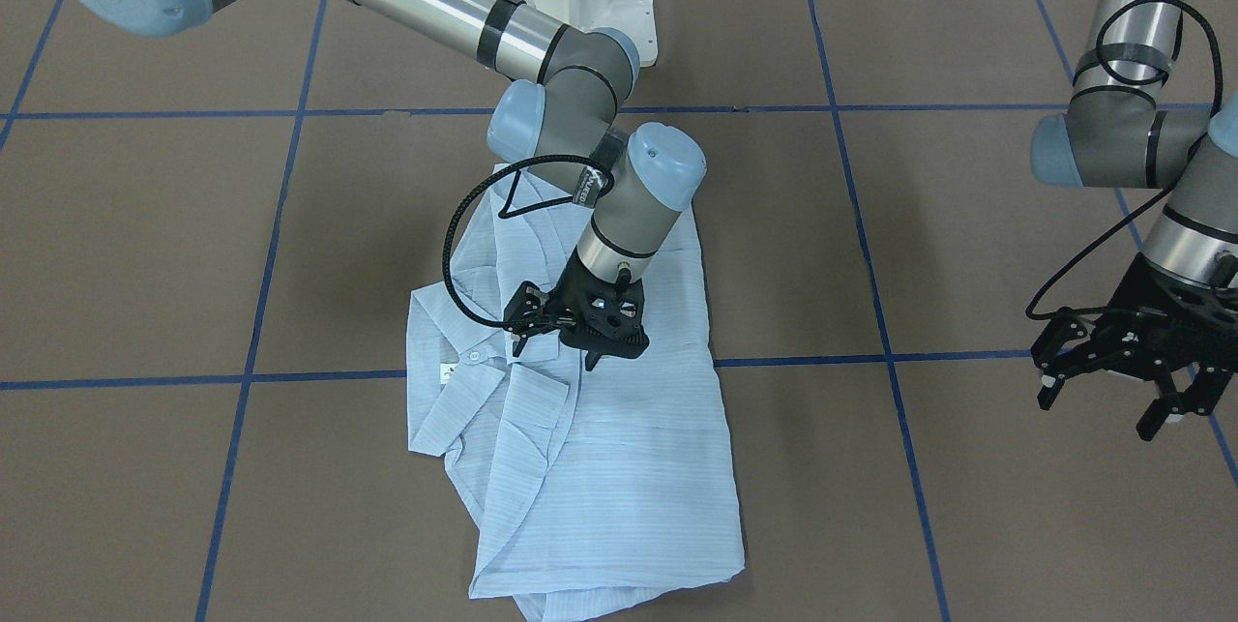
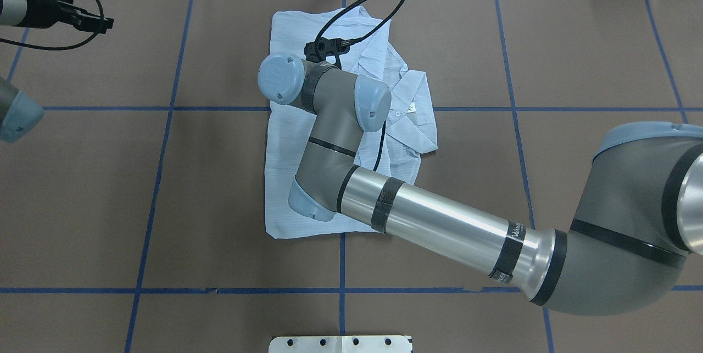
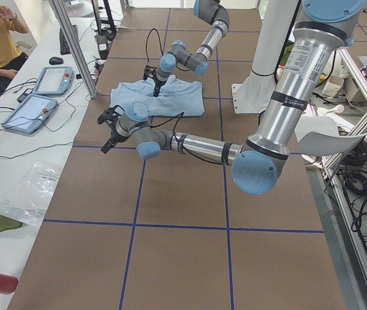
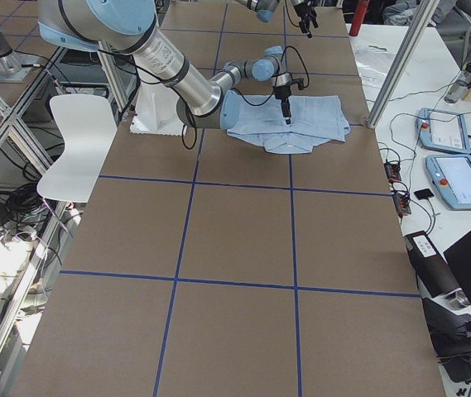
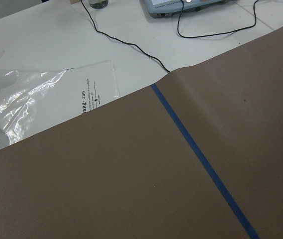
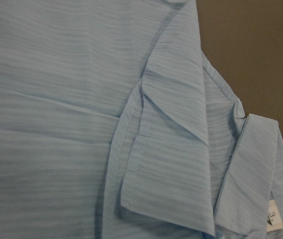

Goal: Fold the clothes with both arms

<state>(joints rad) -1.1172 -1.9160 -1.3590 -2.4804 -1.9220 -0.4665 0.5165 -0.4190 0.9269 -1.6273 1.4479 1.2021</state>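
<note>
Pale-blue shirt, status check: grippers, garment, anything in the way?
Left gripper open, hovering aside over the table. Right gripper low over the pale-blue shirt near its collar, jaws unreadable. Shirt roughly folded, flat. Only the right arm overhangs it.

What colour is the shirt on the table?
The shirt is pale blue with fine stripes, clearest in the right wrist view.

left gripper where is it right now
In the front-facing view the left gripper hangs at the right edge over the brown table, well apart from the shirt at the centre.
</note>
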